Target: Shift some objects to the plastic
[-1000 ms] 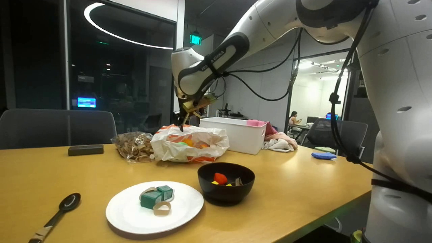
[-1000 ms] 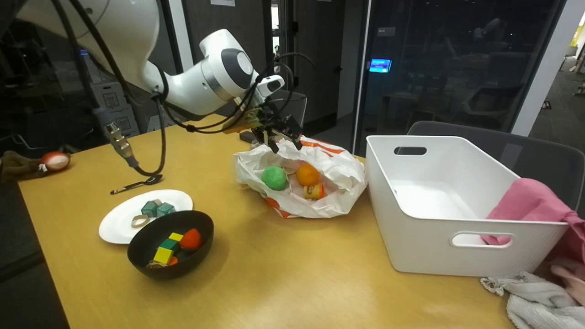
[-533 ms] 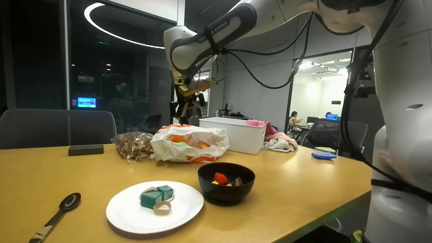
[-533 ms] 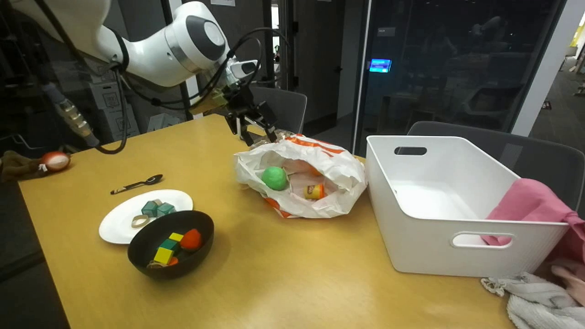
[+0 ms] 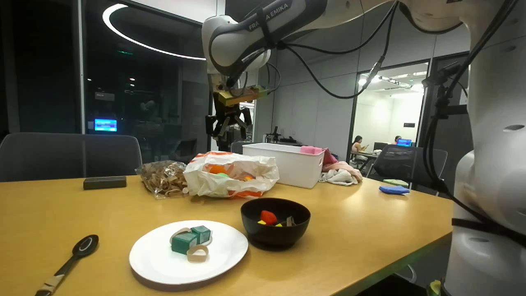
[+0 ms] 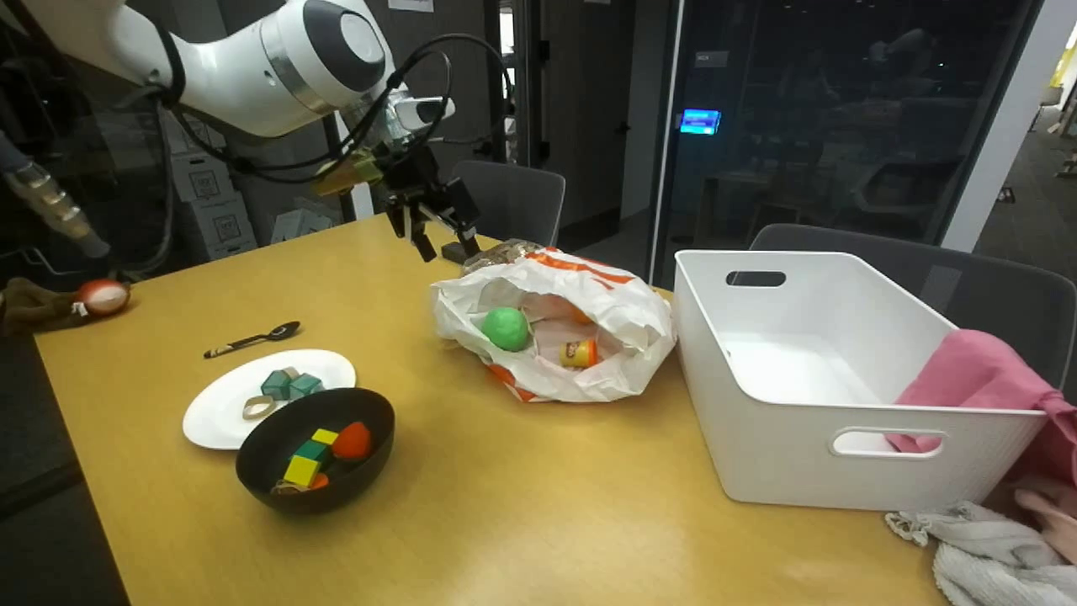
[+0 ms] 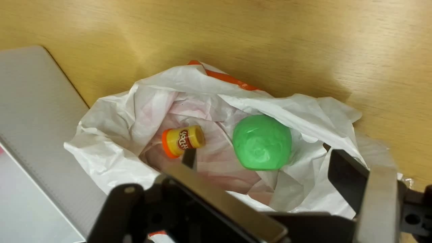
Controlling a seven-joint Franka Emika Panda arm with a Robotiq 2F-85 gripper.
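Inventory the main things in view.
Crumpled plastic bag: 1, mainly white, on tan wood-grained table
Round ball: 1, green, in bag
Cylindrical tub: 1, mainly yellow, in bag
Rectangular plastic bin: 1, white, beside bag
Draped cloth: 1, pink, over bin
Clear plastic packet: 1, tan contents, beside bag
Oblong block: 1, dark, on table
Long spoon: 1, black, on table
Flat plate: 1, white, on table
Small cubes: 2, green, on plate
Round bowl: 1, black, beside plate
Cube blocks: 3, yellow and green, in bowl
Rounded lump: 1, red, in bowl
Claw: 1, black, open, near bag
Jointed arm: 1, mainly white, above table
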